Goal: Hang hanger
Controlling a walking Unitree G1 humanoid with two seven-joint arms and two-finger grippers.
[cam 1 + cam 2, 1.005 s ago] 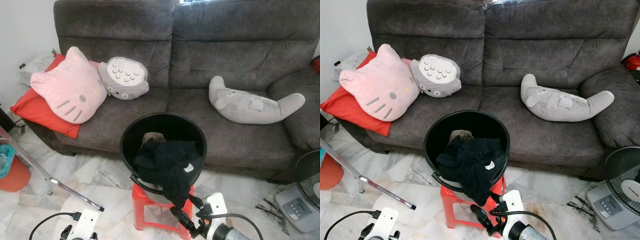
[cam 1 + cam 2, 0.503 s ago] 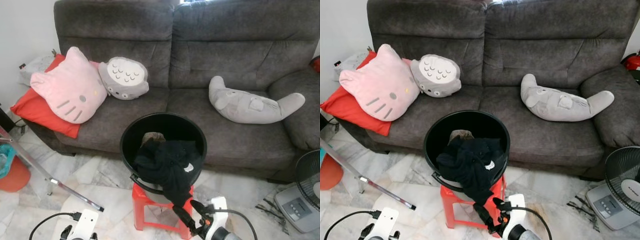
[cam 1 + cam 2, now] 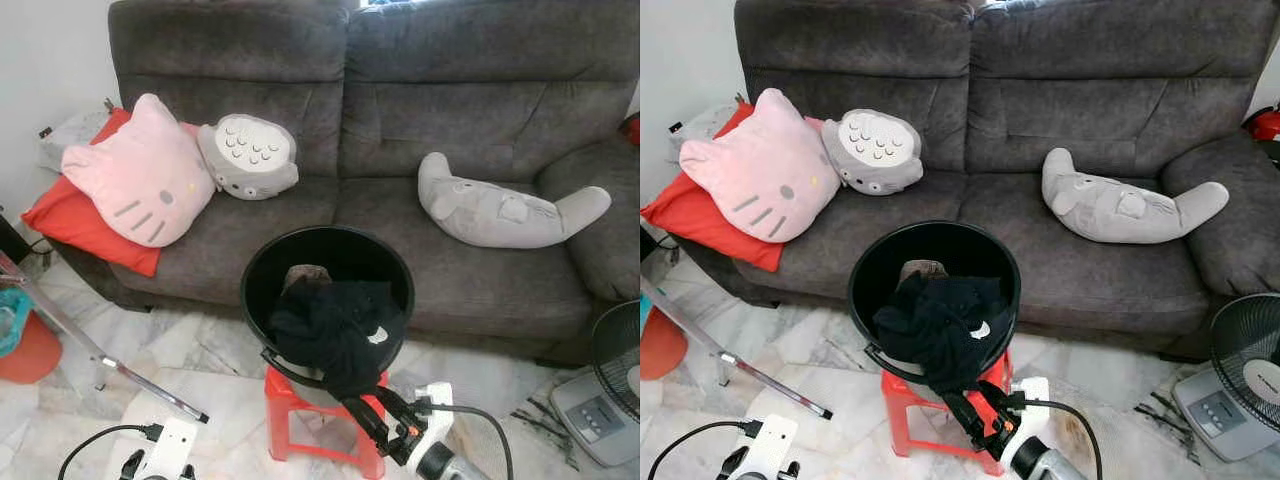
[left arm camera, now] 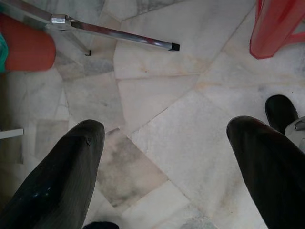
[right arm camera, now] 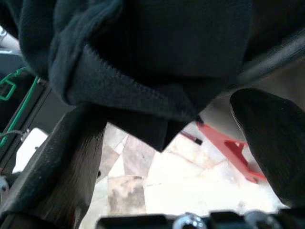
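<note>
1. My right gripper [image 3: 975, 412] sits just under the hanging edge of the black crumpled garment [image 3: 335, 330], which spills over the front rim of the round black plastic tub [image 3: 252, 275]. In the right wrist view the two fingers [image 5: 71, 157] stand apart with the cloth's hem just above the gap between them, nothing clamped. If I close from here I may catch only the hem, and the cloth could slip free on the lift.

2. The tub rests on a small red plastic stool [image 3: 285, 400], a narrow base. A hard upward or sideways tug on the garment could drag the tub off it and tip the load onto the pale marble floor [image 4: 157, 109].

3. I cannot pick out a hanger. A thin green wire shape [image 5: 14, 95] shows at the edge of the right wrist view, but I cannot tell what it is. If the hanger is buried in the clothes, I risk pulling cloth without it.

4. My left gripper [image 4: 164, 157] hangs idle above the floor, fingers spread wide and empty, near the slanted metal rail [image 3: 100, 355] of a frame. Swinging that arm carelessly could knock the rail.
</note>
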